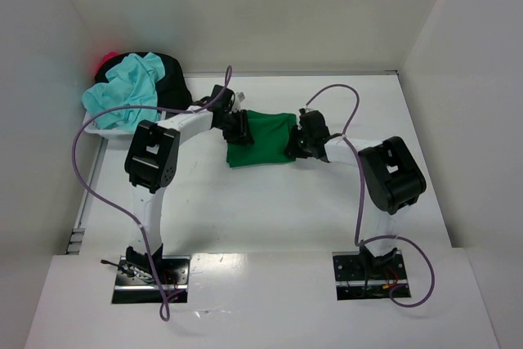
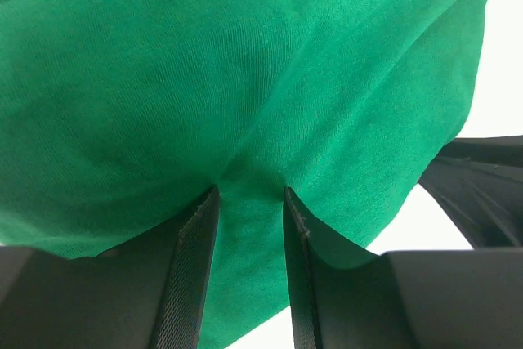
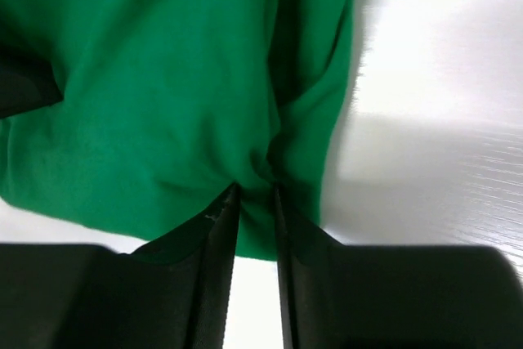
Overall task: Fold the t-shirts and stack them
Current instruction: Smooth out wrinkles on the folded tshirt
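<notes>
Green t-shirt [image 1: 260,138] lies mid-table, between my two arms, already in a compact, roughly rectangular bundle. It rests on the table [image 1: 245,202].

The left gripper [image 1: 239,130] is on its left edge and the right gripper [image 1: 298,143] on its right edge. I read that as one arm per side so the cloth stays taut and square for the next fold or the carry to the stack. That's my guess.

Left wrist view: left gripper [image 2: 250,194] is at a narrow gap, cloth fills the space between the fingers [image 2: 196,234], and creases run into it. It reads as a pinch on the shirt hem.

Right wrist view: right gripper [image 3: 256,190] is tighter, nearly together, with a puckered wad of green fabric clamped in between. That grip is firm.

The remaining shirts are heaped at the back-left corner, well apart from the grippers: turquoise shirt [image 1: 131,91] on top, black shirt [image 1: 172,79] behind, and a bit of pink shirt [image 1: 105,61] at the far edge. They sit in the white basket [image 1: 102,128] and none is folded. I judge the task as early, on its first shirt.
</notes>
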You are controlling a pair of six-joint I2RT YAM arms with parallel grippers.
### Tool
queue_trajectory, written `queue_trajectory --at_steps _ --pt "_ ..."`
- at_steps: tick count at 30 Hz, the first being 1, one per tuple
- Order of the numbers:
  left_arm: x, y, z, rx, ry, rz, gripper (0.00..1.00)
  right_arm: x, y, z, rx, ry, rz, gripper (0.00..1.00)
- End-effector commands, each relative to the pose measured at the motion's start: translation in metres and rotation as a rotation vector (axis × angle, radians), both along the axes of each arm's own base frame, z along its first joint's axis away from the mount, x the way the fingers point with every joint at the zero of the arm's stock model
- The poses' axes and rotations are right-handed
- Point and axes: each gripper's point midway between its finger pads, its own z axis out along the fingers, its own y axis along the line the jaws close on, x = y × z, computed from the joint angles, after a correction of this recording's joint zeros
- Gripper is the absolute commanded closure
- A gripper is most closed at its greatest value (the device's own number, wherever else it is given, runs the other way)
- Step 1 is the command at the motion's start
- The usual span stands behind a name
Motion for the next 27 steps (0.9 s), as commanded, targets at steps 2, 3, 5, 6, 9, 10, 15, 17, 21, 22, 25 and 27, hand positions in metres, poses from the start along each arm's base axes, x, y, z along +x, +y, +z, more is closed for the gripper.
queue_trajectory --at_steps 2,3,5,6,9,10,15,17,21,22,25,27 --pt "-0.003 0.003 -0.015 0.023 0.019 0.012 0.55 0.008 -0.014 -0.007 -0.07 0.012 -0.077 0.72" --pt "-0.003 0.005 -0.016 0.03 0.017 0.017 0.55 0.005 -0.018 -0.011 -0.084 0.02 -0.085 0.72" --pt "-0.003 0.005 -0.021 0.037 0.021 0.01 0.55 0.001 -0.024 -0.009 -0.1 0.026 -0.11 0.72" --pt "-0.003 0.005 -0.021 0.037 0.021 0.01 0.55 -0.001 -0.029 -0.005 -0.116 0.019 -0.126 0.73" --pt "-0.003 0.005 -0.021 0.037 0.021 0.01 0.55 -0.001 -0.036 0.012 -0.099 -0.014 -0.153 0.76" --pt "-0.003 0.005 -0.021 0.037 0.021 0.01 0.55 0.0 -0.036 0.017 -0.093 -0.026 -0.154 0.77" --pt "-0.001 0.003 -0.017 0.027 0.009 -0.003 0.51 0.001 -0.049 0.029 -0.073 -0.031 -0.179 0.83" --pt "-0.002 0.001 -0.013 0.016 0.007 -0.021 0.49 0.008 -0.051 0.046 -0.068 -0.06 -0.182 0.78" --pt "0.0 -0.001 0.005 0.001 -0.035 -0.041 0.42 0.025 -0.048 0.086 -0.026 -0.168 -0.16 0.51" --pt "0.001 -0.002 0.007 0.001 -0.035 -0.041 0.42 0.033 -0.052 0.1 0.0 -0.202 -0.16 0.47" --pt "0.003 -0.002 0.019 -0.002 -0.059 -0.049 0.37 0.043 -0.04 0.111 0.071 -0.218 -0.089 0.22" --pt "0.0 -0.002 0.018 -0.003 -0.052 -0.061 0.36 0.05 -0.039 0.101 0.073 -0.203 -0.072 0.0"
